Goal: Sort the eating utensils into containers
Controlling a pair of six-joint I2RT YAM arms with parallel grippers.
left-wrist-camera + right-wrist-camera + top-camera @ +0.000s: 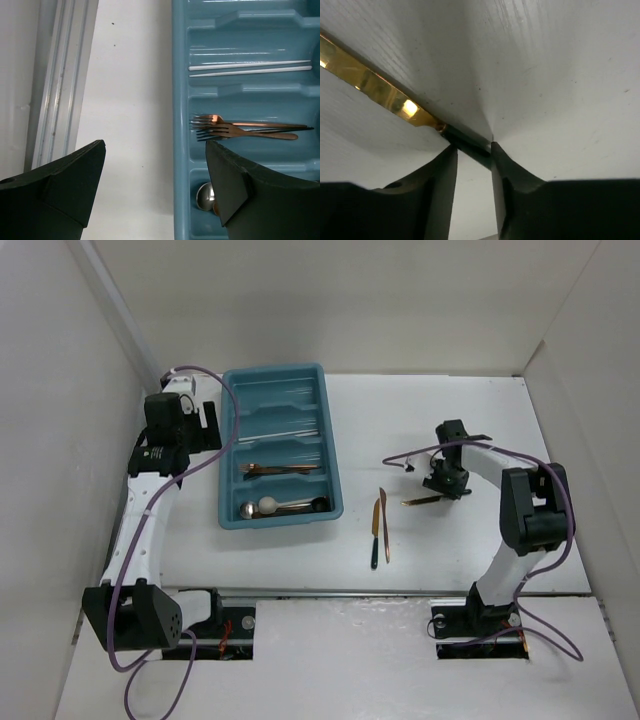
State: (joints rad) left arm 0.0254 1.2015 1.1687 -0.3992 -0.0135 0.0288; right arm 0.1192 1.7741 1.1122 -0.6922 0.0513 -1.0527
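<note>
The right gripper (pixel 472 146) clamps the black handle of a gold-bladed utensil (pixel 380 92) lying flat on the white table (pixel 560 75), well right of the teal tray (pixel 228 455). The left gripper (pixel 155 150) hangs spread and empty beside the tray's left rim. Inside lie 2 white sticks (pixel 250 67), copper forks (pixel 240 129) and a spoon (pixel 204 195). 2 more utensils (pixel 376 540) lie on the table between the tray and the right arm.

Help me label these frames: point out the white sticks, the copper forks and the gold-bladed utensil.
white sticks (pixel 250 65): left wrist view, upper stick's middle.
copper forks (pixel 225 131): left wrist view, lower fork's head.
gold-bladed utensil (pixel 375 86): right wrist view, blade.
</note>
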